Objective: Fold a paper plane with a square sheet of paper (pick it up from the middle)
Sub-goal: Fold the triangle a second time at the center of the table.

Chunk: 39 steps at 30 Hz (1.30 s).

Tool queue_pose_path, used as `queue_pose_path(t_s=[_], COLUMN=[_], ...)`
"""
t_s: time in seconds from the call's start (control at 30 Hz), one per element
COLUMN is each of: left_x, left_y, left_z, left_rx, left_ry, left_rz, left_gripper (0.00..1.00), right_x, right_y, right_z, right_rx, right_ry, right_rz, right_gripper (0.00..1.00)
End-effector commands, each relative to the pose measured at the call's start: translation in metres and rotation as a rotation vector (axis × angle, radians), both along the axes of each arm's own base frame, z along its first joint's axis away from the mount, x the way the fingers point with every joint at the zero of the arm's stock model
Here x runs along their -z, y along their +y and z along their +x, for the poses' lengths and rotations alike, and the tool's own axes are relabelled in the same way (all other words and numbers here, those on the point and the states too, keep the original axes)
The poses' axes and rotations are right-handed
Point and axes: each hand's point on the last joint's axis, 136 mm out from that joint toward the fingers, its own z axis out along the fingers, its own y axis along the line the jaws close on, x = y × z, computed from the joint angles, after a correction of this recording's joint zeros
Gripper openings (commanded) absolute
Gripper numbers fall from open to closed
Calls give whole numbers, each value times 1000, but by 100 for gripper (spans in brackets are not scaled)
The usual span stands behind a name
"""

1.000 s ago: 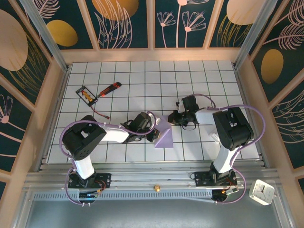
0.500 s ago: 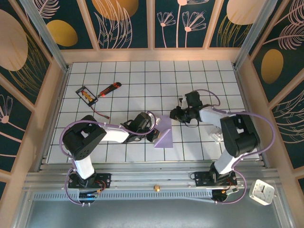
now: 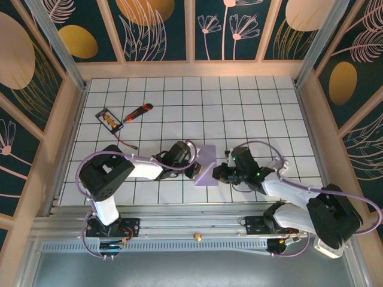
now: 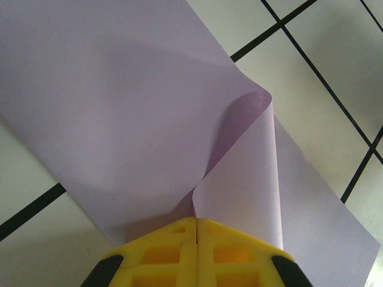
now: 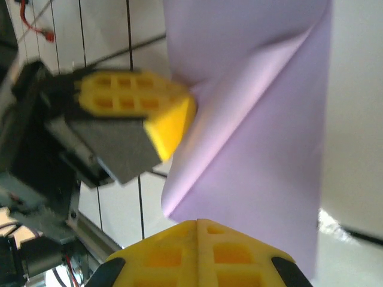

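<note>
While the left gripper (image 4: 196,221) pinches the square sheet of paper (image 4: 119,101) at its lifted fold, fingers pressed together on the ply, the sheet lies partly doubled over on the gridded table (image 3: 251,101) between the two arms. Right gripper (image 5: 197,223): fingers pressed together at the sheet's opposite edge — whether any paper is caught between them cannot be told. Step in hand, by judgement: an early fold, not yet creased flat. The next move calls for pressing the curled flap down along its line — edges kept aligned.
</note>
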Motion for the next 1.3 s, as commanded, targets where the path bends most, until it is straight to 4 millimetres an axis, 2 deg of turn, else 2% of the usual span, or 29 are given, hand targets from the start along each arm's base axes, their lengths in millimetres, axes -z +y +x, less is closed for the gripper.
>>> queue_pose_path(t_s=[0.0, 0.13, 0.4, 0.8, 1.27], left_x=[37, 38, 39, 42, 42], left_y=[21, 22, 23, 25, 25], left_z=[-12, -13, -12, -13, -14], left_rx=[-13, -15, -20, -18, -17], left_ry=[88, 89, 92, 94, 91], left_rz=[115, 121, 126, 136, 135], left_gripper=[0, 0, 0, 0, 0], right_x=[-17, -17, -2, 9, 11], right_y=[14, 30, 55, 65, 74], right_z=[10, 3, -9, -7, -4], right_rx=[110, 107, 60, 44, 22], right_ry=[-60, -66, -48, -47, -48], right_rz=[92, 126, 131, 120, 120], right_gripper=[0, 0, 0, 0, 0])
